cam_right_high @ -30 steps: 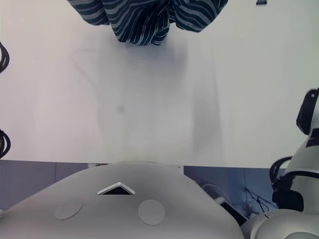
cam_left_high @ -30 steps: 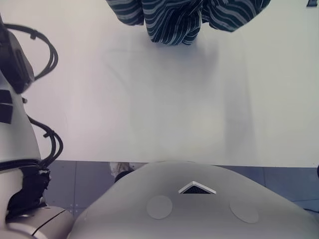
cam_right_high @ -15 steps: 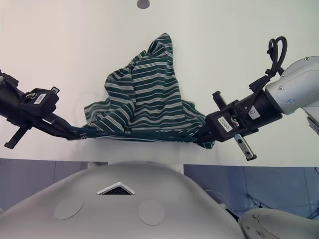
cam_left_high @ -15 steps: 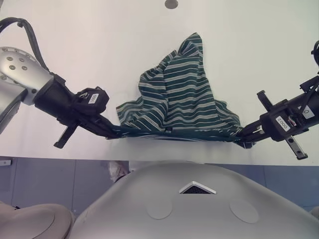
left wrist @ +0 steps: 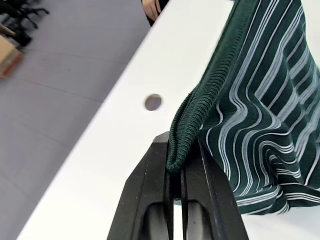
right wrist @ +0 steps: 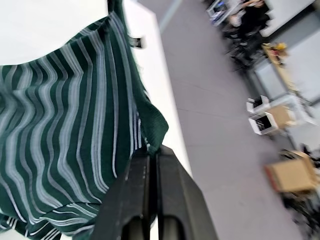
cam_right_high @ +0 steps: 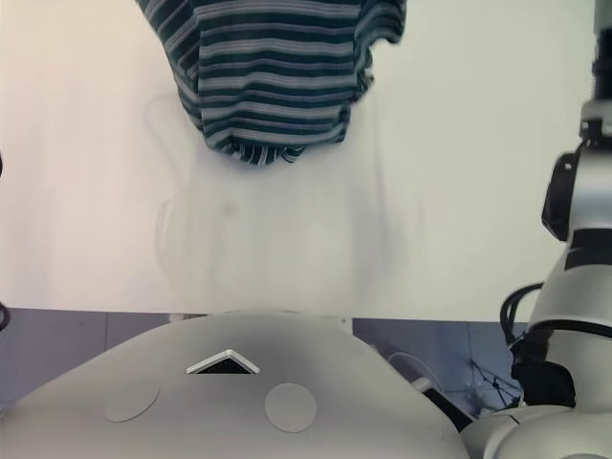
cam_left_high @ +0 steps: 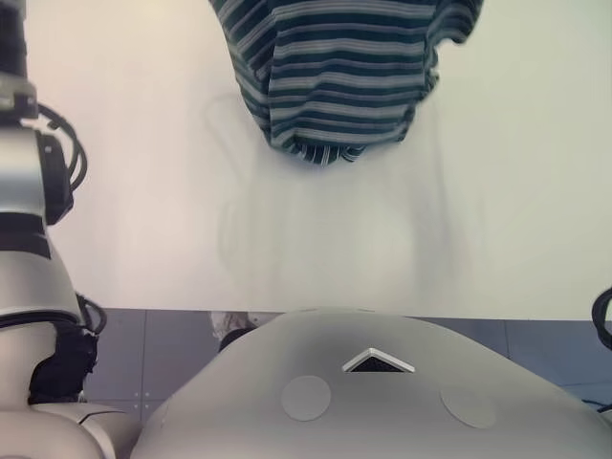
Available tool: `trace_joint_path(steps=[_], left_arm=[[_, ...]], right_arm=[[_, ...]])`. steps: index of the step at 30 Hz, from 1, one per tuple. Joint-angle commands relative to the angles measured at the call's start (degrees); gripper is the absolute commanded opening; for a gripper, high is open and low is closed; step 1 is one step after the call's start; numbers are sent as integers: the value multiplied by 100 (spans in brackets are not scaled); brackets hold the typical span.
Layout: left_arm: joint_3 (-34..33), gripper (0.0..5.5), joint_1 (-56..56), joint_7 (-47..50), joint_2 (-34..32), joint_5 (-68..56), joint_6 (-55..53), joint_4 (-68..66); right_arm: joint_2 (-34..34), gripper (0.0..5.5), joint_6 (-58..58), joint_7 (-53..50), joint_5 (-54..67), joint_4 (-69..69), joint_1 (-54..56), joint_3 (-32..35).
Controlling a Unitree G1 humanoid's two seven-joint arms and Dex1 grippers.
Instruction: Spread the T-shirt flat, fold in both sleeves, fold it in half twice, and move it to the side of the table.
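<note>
The dark green T-shirt [cam_left_high: 335, 86] with white stripes hangs in the air over the far part of the white table [cam_left_high: 287, 239], its lowest folds bunched and just above the tabletop. In the left wrist view my left gripper [left wrist: 176, 150] is shut on a ribbed edge of the T-shirt [left wrist: 260, 100]. In the right wrist view my right gripper [right wrist: 152, 152] is shut on another edge of the T-shirt [right wrist: 60, 135]. The cloth sags between the two grips.
The table's near edge [cam_left_high: 287, 311] runs across the front. A small round grey spot [left wrist: 153, 102] lies on the tabletop, and a small dark object [right wrist: 137, 42] sits at the table's edge. Grey floor with boxes [right wrist: 295, 172] lies beyond.
Half a second ago both grippers held the T-shirt low near the table's front edge, part of it resting on the table. Both have since risen, and the shirt now hangs.
</note>
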State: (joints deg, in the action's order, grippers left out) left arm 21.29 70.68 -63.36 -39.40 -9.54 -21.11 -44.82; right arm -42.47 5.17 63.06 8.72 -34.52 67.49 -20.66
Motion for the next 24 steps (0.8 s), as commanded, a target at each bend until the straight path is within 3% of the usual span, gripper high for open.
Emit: trace_joint_path(steps=[1,4,9,10,12,16,18,19,20,21,24], left_arm=[[-529,1,1838,2701,923,697,1259,-2655],[-729,1,2122,3448,1139,787,1580,-3042],[-1055,1,2225,3603,1244,1129,1771,-3313],[-1315,1,2396,3921,1278,1054,1884,-3323],[-1575,1,2502,3867,1270,1037,1928,-3314],[-1343,1,2040,1276,946,1282,1384,-3188],[-605,1,60,-1597,-496,137,-627,244],[-412,1,-1358,-2241,-1448,-948,-1786,2600],[-387,1,-2415,-2498,-2080,-1787,-2659,4327],[-398,1,-3398,-2141,-2351,-2289,-3048,5580],[-323,1,-5263,-1380,-2255,-2029,-3016,6806]], right_arm=[[975,0,-1141,-2567,-1250,-3272,2061,10],[1164,0,-1439,-3549,-1666,-3842,2401,-7],[1289,0,-1699,-3795,-2059,-4253,2552,219],[1249,0,-1745,-4416,-2443,-4293,2726,35],[1137,0,-2052,-4631,-2907,-4300,2795,-166],[606,0,-3427,-1683,-2775,-4000,2053,-128],[-1364,0,-2562,1469,-713,-24,-412,-554],[-2446,0,-1954,2134,311,2092,-1687,-813],[-3169,0,-1510,2384,961,3559,-2597,-932],[-3454,0,-930,2005,1408,4599,-3175,-997],[-3554,0,-42,1131,1728,6016,-4506,-1115]])
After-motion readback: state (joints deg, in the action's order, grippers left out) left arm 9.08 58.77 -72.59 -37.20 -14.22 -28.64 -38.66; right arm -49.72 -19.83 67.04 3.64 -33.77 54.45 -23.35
